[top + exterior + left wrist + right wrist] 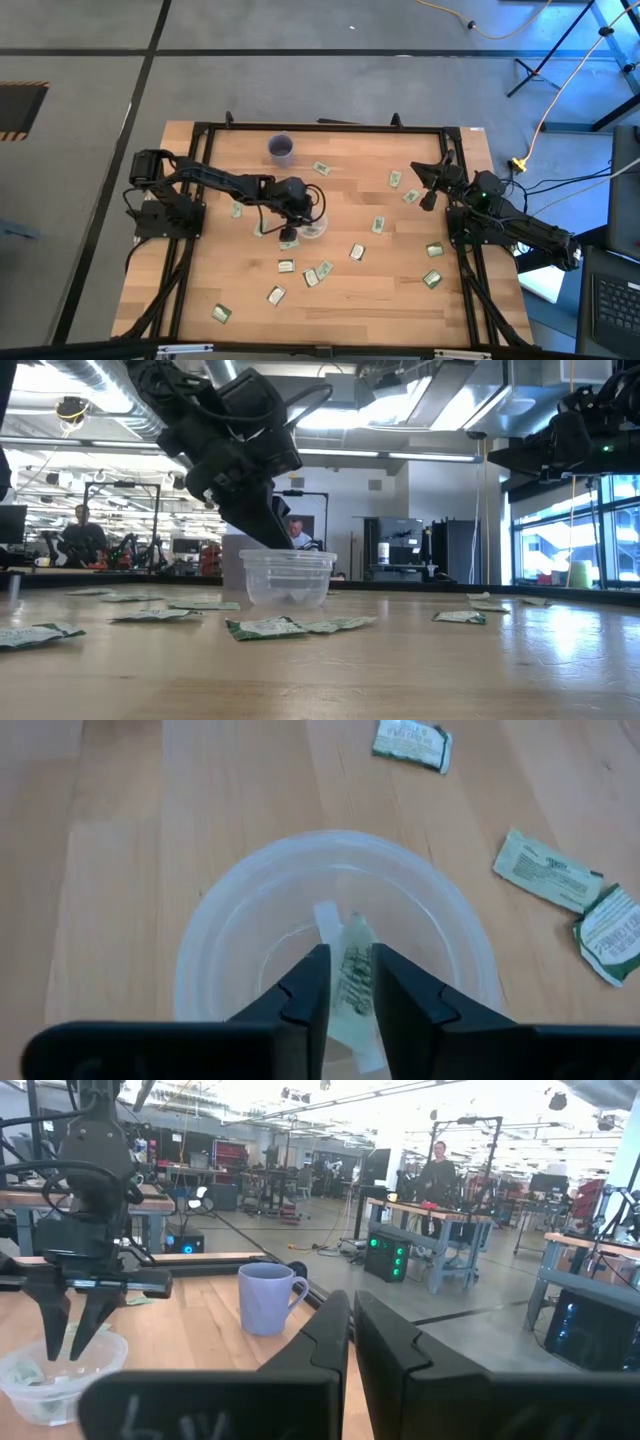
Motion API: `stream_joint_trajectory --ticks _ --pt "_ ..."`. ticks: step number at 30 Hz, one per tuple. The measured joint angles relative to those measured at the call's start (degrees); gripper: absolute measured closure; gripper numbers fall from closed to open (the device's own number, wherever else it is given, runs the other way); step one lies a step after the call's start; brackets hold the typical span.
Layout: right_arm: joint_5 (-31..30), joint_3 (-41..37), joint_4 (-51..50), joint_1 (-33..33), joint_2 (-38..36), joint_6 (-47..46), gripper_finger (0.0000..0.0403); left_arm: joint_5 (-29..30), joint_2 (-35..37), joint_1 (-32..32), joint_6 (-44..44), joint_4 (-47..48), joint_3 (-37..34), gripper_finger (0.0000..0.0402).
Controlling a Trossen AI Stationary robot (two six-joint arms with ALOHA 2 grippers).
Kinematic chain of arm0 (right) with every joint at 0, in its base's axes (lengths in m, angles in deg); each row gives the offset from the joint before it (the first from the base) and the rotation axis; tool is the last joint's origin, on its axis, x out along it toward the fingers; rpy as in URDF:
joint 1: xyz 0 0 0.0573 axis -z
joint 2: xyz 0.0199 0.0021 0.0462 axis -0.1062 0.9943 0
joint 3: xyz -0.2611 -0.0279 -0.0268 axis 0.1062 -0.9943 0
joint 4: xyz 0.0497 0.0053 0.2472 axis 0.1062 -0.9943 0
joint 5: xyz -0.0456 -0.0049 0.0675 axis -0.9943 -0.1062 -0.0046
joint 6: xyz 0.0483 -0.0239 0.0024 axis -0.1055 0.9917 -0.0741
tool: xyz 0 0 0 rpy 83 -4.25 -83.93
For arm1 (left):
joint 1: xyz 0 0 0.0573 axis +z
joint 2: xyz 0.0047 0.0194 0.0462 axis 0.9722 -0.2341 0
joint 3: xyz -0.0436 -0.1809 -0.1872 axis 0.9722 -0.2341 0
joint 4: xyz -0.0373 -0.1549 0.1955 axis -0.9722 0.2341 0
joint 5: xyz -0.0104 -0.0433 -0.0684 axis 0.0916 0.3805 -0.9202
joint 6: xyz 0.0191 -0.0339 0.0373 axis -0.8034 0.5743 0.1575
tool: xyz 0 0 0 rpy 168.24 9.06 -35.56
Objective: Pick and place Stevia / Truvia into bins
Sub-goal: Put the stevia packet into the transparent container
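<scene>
Lighting is bright and even, from ceiling strip lights [420, 457] and windows [560, 540] in the low view. Tabletop [350, 285] shadows are soft and faint. Nearest sachets [290, 626] in the low view are slightly blurred.

Sachet [352, 982] partly hidden between left tool's [348, 988] fingers
</scene>
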Motion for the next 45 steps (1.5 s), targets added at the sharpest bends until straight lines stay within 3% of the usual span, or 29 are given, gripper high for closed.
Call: stream_joint_trajectory --ticks 8,15,20,24,28,34,41,45 --pt "0.0 0.0 1.7 0.0 0.0 0.4 0.0377 0.0 0.0 0.0 0.0 -1.8 0.1 0.0310" --pt "0.0 0.0 1.9 0.0 0.0 1.3 0.0377 0.0 0.0 0.0 0.0 4.7 4.8 0.0306" --pt "0.0 0.0 1.9 0.0 0.0 1.2 0.0377 1.5 0.0 0.0 0.0 21.3 11.4 0.0308" --pt "0.0 0.0 1.6 0.0 0.0 1.2 0.0377 10.3 0.0 0.0 2.9 41.6 16.6 0.0307" --pt "0.0 0.0 1.4 0.0 0.0 1.2 0.0377 14.8 1.5 0.4 8.3 50.5 16.8 0.0308" --pt "0.0 0.0 1.0 0.0 0.0 1.2 0.0377 13.9 7.7 0.9 9.6 48.5 12.2 0.0307" --pt "0.0 0.0 0.6 0.0 0.0 1.2 0.0377 3.1 13.4 -0.4 11.4 32.5 3.6 0.0307" --pt "0.0 0.0 0.5 0.0 0.0 1.2 0.0377 3.6 13.1 -3.3 9.3 29.9 -0.3 0.0303"
